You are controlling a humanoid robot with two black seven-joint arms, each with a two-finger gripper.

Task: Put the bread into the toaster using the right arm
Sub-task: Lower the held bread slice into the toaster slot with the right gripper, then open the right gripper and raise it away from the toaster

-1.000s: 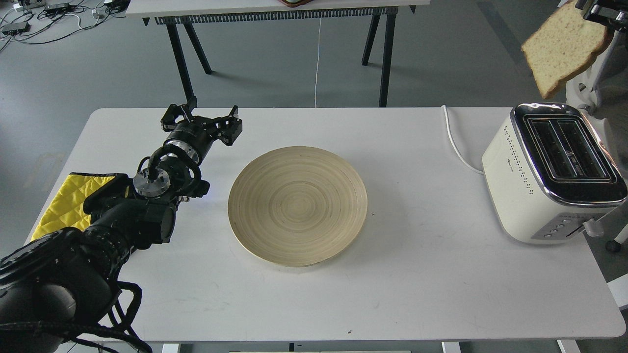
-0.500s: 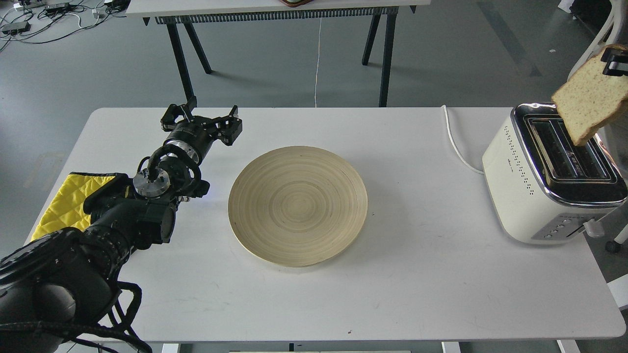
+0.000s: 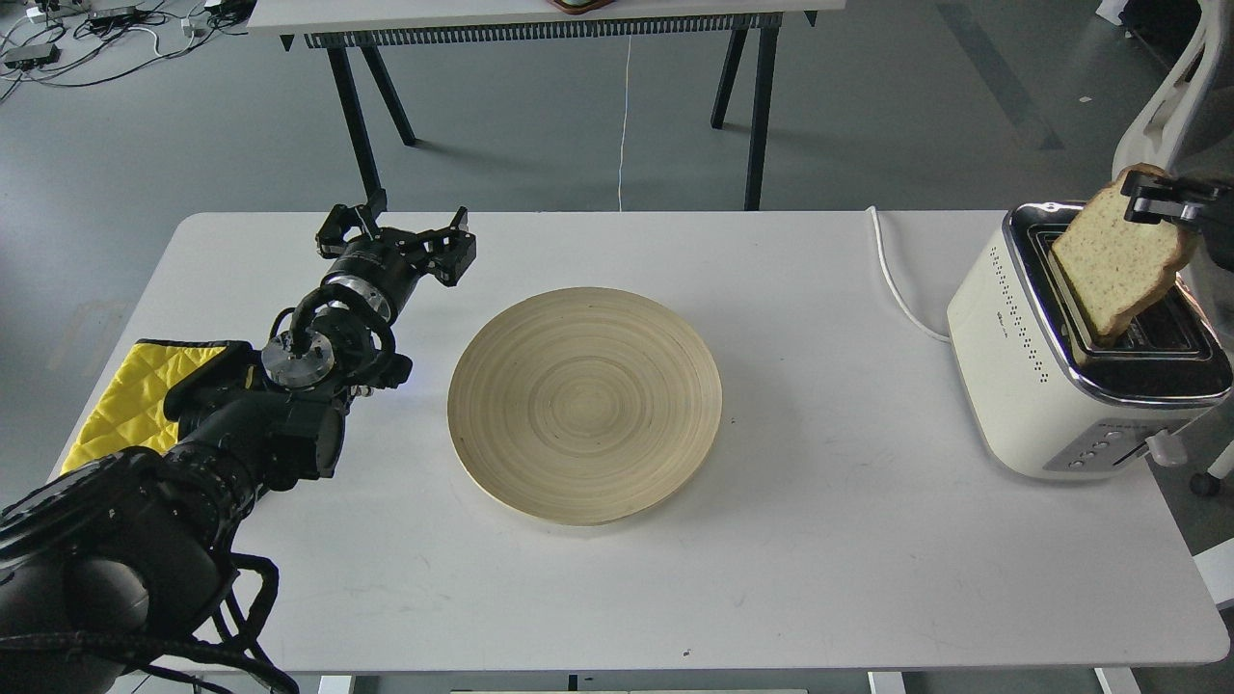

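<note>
The pale brown-crusted bread slice (image 3: 1118,265) is held tilted by the black right gripper (image 3: 1152,200), its lower corner inside the cream chrome-topped toaster (image 3: 1032,376)'s left slot; the left gripper (image 3: 410,236) is spread wide.

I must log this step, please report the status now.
Right tool shut on bread, lower corner entering toaster slot. Left tool open, idle. Nothing blocking.

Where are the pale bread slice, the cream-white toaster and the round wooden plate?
pale bread slice (image 3: 1118,265): head view, middle of its face
cream-white toaster (image 3: 1003,357): head view, left side wall
round wooden plate (image 3: 501,424): head view, bare left surface
</note>
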